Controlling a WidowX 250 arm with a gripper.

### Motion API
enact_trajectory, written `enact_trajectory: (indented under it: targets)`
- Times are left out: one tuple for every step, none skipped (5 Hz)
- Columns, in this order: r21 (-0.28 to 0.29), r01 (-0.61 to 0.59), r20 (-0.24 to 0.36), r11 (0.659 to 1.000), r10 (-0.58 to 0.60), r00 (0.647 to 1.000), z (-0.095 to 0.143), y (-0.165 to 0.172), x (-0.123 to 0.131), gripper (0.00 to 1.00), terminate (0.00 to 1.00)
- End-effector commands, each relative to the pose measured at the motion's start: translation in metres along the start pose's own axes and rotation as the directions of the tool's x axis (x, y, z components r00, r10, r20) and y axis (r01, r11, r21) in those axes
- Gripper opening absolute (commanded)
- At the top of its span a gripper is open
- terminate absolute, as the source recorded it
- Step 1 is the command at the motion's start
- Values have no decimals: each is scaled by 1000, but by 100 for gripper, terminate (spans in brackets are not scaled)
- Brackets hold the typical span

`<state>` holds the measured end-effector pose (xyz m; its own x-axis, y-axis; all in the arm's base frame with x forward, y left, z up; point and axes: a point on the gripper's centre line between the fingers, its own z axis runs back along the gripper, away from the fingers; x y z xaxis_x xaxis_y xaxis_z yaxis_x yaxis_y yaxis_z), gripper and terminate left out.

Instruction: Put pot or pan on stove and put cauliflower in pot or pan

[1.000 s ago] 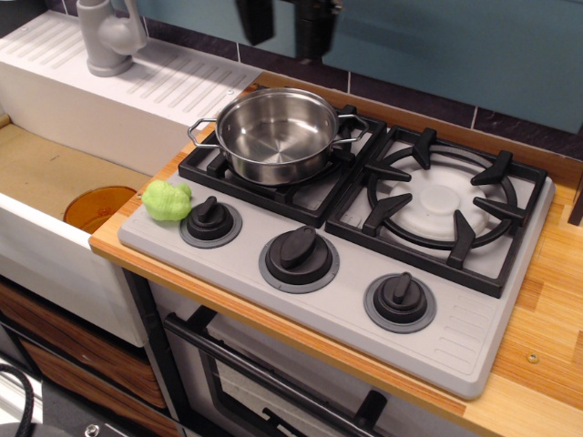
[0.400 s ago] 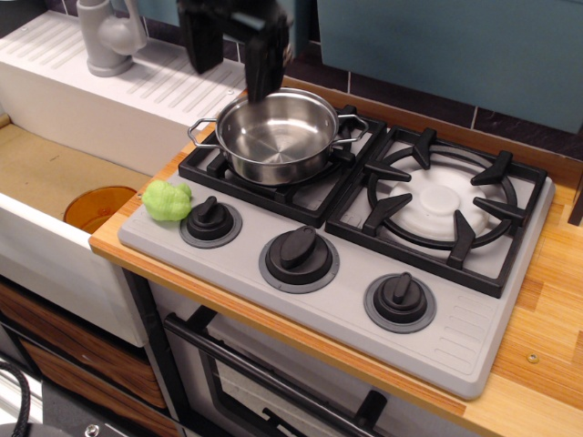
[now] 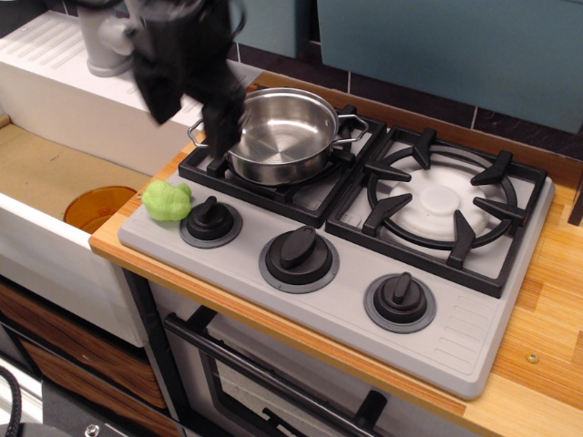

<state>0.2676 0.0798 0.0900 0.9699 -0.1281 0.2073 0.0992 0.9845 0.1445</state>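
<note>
The pan (image 3: 281,135) is sitting on the far-left burner grate of the stove (image 3: 346,237), upright and with nothing inside it, its two wire loop handles pointing left and right. The cauliflower (image 3: 167,200) is lying on the stove's grey surface at the near-left corner, just beside the leftmost knob (image 3: 209,218) and apart from the pan.

The tool (image 3: 191,107) is hanging above the left edge of the stove, blurred by motion, its two dark fingers spread apart with a clear gap between them and nothing held in that gap. One finger (image 3: 221,123) is overlapping the pan's left rim in this view; whether it is touching the metal cannot be told. The other finger is standing further left, over the white drainboard (image 3: 109,82).

The right burner grate (image 3: 442,200) is showing its white cap. Two more knobs are sitting in a row along the near side of the stove. The stove is resting on a wooden counter (image 3: 547,346). To the left, an orange disc (image 3: 98,208) is lying in the sink basin (image 3: 46,173), and a grey faucet (image 3: 107,36) is standing at the far left.
</note>
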Motion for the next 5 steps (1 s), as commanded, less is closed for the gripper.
enact_trajectory:
  targets:
    - [53,-13,126,998,7,992,-11,12,-3,100,0]
    - [57,-1,175,998,-9,985,-24,19,-9,100,0]
    - [59,4,198,998,-15,980,-27,27,-11,100,0]
    - [62,11,213,998,-24,977,-33,35,-10,100,0]
    - [54,2,240,999,-15,971,-46,36,-10,100,0]
